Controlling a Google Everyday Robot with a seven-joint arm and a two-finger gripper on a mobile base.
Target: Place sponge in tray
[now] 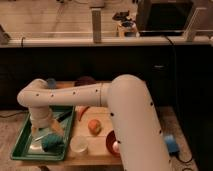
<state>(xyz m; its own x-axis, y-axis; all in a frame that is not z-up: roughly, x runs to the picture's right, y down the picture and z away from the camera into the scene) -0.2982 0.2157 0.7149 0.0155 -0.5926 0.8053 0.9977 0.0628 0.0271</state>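
Note:
The teal-green sponge [52, 143] lies inside the bright-green tray [20, 139] at the table's front left, near the tray's front rim. My gripper [45, 131] hangs over the tray just above and behind the sponge, at the end of the white arm [70, 95] that reaches in from the right. Its fingers [57, 128] stand apart and hold nothing. A small pale object [35, 147] lies in the tray to the left of the sponge.
On the wooden table to the right of the tray are an orange fruit [93, 126], a clear cup [79, 144], a dark red bowl [112, 142] and an orange elongated item [82, 112]. A dark bowl [85, 81] and a blue object [51, 82] stand at the back.

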